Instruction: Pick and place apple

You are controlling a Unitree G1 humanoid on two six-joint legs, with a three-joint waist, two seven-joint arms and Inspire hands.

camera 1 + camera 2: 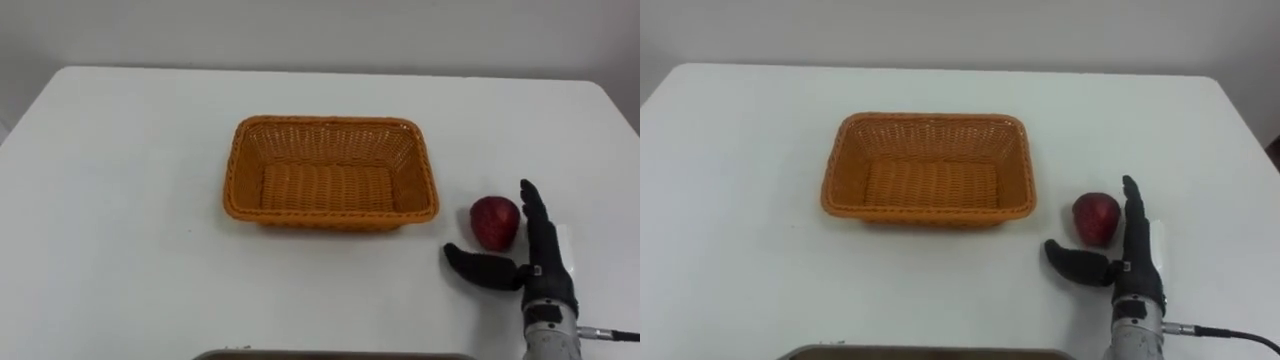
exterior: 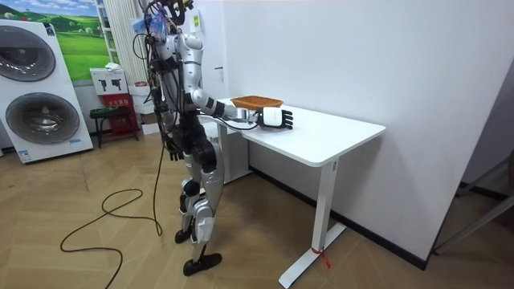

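A dark red apple (image 1: 495, 222) (image 1: 1096, 218) lies on the white table (image 1: 120, 230), to the right of an empty orange wicker basket (image 1: 331, 172) (image 1: 929, 168). My right hand (image 1: 540, 262) (image 1: 1132, 258) is open just beside the apple on its near right side. Its fingers stand straight along the apple's right and its thumb reaches under the apple's near side. I cannot tell whether the hand touches the apple. In the room view the robot stands at the table's end with the right hand (image 2: 277, 118) held over the tabletop near the basket (image 2: 256, 102).
The table's far edge runs close to a white wall (image 1: 320, 30). A dark strip (image 1: 330, 354) shows at the near edge of the table. In the room view a washing machine (image 2: 36, 88) and a small stool (image 2: 107, 116) stand behind the robot.
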